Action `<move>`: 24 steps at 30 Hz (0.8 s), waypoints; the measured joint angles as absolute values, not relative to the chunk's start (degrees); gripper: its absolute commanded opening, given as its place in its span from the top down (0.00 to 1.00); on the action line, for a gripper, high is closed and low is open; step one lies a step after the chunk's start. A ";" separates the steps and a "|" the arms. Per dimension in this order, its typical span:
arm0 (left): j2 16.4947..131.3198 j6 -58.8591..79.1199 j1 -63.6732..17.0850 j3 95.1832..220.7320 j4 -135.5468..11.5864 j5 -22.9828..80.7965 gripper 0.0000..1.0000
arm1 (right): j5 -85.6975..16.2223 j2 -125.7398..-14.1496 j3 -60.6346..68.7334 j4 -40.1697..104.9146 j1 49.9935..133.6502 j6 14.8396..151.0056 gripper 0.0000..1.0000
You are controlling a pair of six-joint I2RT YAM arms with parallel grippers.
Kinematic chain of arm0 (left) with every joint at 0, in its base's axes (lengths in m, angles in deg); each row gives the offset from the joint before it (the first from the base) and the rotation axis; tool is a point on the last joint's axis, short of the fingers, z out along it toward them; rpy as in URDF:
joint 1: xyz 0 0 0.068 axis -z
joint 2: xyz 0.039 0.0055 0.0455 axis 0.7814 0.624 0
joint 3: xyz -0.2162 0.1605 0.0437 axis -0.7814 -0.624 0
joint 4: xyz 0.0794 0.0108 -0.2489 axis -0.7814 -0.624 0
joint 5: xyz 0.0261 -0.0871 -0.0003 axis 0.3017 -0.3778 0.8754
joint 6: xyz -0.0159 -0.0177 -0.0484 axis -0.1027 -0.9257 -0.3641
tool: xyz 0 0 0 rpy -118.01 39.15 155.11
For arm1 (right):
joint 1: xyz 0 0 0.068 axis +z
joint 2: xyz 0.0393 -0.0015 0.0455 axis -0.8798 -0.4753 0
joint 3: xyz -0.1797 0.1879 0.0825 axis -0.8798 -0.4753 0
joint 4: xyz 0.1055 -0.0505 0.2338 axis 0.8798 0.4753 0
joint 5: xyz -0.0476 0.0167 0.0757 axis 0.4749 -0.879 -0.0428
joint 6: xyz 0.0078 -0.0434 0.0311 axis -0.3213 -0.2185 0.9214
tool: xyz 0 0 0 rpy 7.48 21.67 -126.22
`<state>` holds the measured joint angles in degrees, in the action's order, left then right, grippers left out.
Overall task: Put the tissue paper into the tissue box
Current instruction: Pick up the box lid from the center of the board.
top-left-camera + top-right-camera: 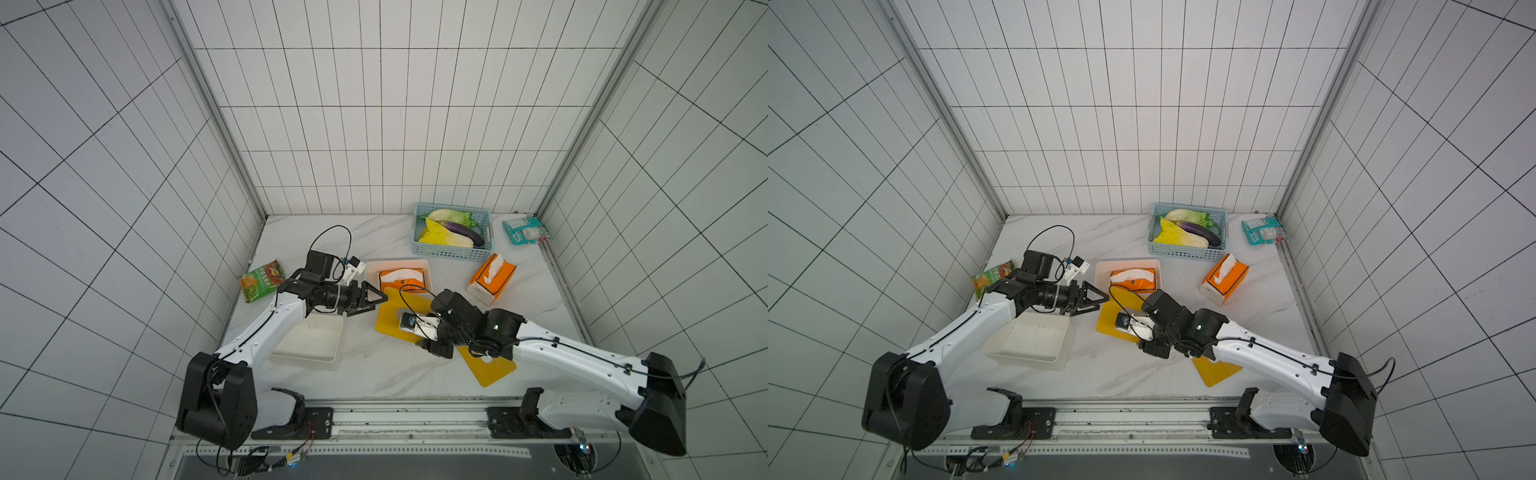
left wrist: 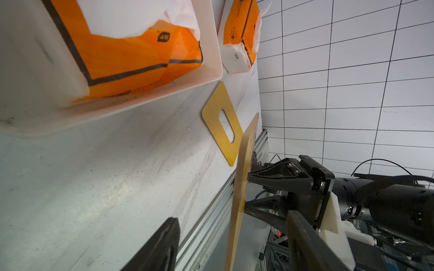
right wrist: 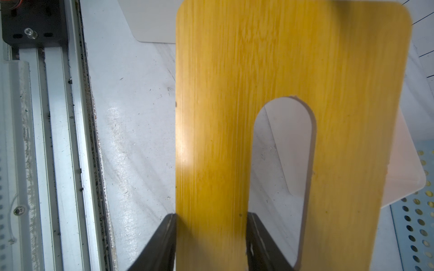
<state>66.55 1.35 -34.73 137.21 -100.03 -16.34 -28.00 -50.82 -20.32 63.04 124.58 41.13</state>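
Note:
An orange tissue paper pack [image 1: 405,282] [image 1: 1138,283] [image 2: 129,58] lies inside the white tissue box [image 1: 428,272] [image 1: 1100,270] [image 2: 211,47]. My right gripper [image 1: 426,332] [image 1: 1148,328] [image 3: 211,217] is shut on a yellow bamboo lid [image 1: 395,311] [image 1: 1113,309] [image 3: 281,58] with a slot, clamping the strip between its edge and the slot, and holds it off the table. My left gripper [image 1: 374,299] [image 1: 1096,301] [image 2: 232,234] is open. Its fingers stand on either side of that lid's edge [image 2: 244,176], with gaps on both sides.
A second orange tissue pack [image 1: 492,279] [image 2: 239,28] lies on the table to the right. A second slotted lid [image 1: 490,370] [image 2: 218,117] lies flat near the front. An empty white box [image 1: 311,338] sits under my left arm. A blue vegetable basket [image 1: 419,245] and snack packets [image 1: 262,280] [image 1: 525,230] stand further out.

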 measured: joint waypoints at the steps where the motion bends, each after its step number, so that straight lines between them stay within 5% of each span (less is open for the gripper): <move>1: 67.10 1.48 -34.03 137.54 -100.29 -16.60 0.39 | -27.95 -50.62 -20.52 62.95 124.58 41.13 0.85; 15: 71.58 1.46 -28.04 140.12 -101.71 -19.09 0.60 | -26.29 -50.12 -21.11 61.44 124.58 41.16 0.85; 24: 73.26 -0.92 -26.57 140.25 -99.29 -20.38 0.90 | -25.88 -49.57 -22.16 59.72 124.58 41.22 0.85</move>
<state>73.26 -0.92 -26.57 140.25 -99.29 -20.38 -25.88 -49.57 -22.16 59.72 124.58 41.22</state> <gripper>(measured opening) 0.156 0.460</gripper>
